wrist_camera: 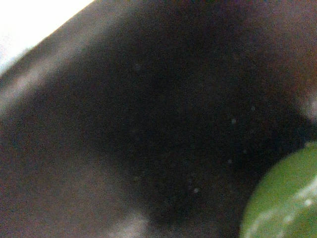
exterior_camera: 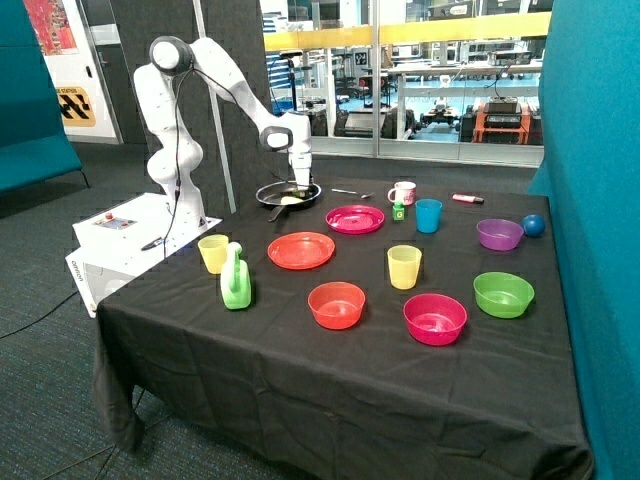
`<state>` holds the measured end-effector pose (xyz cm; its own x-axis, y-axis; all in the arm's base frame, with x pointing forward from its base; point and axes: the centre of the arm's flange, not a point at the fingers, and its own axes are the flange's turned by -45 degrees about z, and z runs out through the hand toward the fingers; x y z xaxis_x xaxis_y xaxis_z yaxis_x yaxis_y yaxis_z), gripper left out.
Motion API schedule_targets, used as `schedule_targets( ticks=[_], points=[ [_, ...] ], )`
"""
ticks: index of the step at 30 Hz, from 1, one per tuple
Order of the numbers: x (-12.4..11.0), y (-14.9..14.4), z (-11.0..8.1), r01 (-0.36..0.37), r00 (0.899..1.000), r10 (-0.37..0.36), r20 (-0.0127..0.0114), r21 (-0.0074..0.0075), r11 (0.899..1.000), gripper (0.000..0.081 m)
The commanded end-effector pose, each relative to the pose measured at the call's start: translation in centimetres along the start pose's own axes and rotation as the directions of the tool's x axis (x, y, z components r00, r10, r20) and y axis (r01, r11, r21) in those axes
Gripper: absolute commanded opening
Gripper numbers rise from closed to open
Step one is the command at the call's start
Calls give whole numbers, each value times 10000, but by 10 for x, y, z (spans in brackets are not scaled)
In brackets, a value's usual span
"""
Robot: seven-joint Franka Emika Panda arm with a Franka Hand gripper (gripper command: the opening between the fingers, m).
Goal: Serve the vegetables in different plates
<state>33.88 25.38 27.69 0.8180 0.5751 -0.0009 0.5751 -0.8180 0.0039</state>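
Down in the black frying pan (exterior_camera: pixel 289 193) sits my hand (exterior_camera: pixel 301 184), lowered right over the dark green vegetable (exterior_camera: pixel 291 200) that lies on the pan floor just beneath it. Whether the hand is open or closed on anything I cannot tell; the outside view hides it and the wrist view shows only dark pan floor (wrist_camera: pixel 148 124) with the dark green vegetable (wrist_camera: pixel 285 198) bulging into one corner, very close to the camera.

As I judge it, the serving has not really begun. Both vegetables appear to be in the pan. The red-orange plate (exterior_camera: pixel 301 250) lies on the counter (exterior_camera: pixel 300 350) a short way out from the hand toward the near edge, and it carries nothing. The magenta-pink plate (exterior_camera: pixel 355 219) lies beside the pan, near the hand, and it is bare too. So a first pick, a carry to one plate, then the same again for the other plate all seem to be left.

For writing, I can read nothing on the task's things. A small green bottle (exterior_camera: pixel 398 210) beyond the pink plate has a label too small to make out, and a yellow-and-black sign (exterior_camera: pixel 76 104) on the far wall is not legible.
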Motion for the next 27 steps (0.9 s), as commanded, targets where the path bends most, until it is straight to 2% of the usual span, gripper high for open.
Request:
schedule_targets(
  ticks=[1, 3, 5, 7, 19, 27],
  points=[
    [-1, 2, -1, 27, 10000, -27, -9, 39, 10000, 105],
    [1, 3, -4, 43, 10000, -43, -9, 39, 10000, 80],
    [2, 4, -6, 49, 10000, -49, -9, 39, 10000, 20],
    [2, 5, -8, 36, 10000, -36, -9, 39, 10000, 5],
    [4, 6, -23, 190, 9998, -190, -10, 38, 9998, 0],
    [7, 8, -51, 367, 9993, -367, -10, 38, 9993, 0]
  ],
)
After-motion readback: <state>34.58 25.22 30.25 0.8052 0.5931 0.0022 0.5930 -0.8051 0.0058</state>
